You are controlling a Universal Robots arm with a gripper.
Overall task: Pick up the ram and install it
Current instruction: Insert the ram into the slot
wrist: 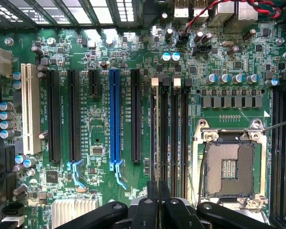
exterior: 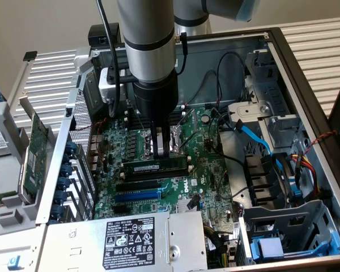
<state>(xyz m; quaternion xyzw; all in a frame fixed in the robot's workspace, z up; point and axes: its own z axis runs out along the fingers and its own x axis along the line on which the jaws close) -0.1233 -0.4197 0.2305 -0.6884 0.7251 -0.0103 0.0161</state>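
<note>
Pincer [exterior: 161, 148] was clenched, nothing in it far as I could tell, hanging right above the ram [exterior: 156, 168], which sat edge-up, long side parallel to the nearby blue slot [exterior: 137, 194].

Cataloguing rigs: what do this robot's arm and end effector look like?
The arm is a silver-grey cylinder with a black wrist section and a pale blue joint cap; a black cable runs down it. The end effector has metal fingers.
</note>
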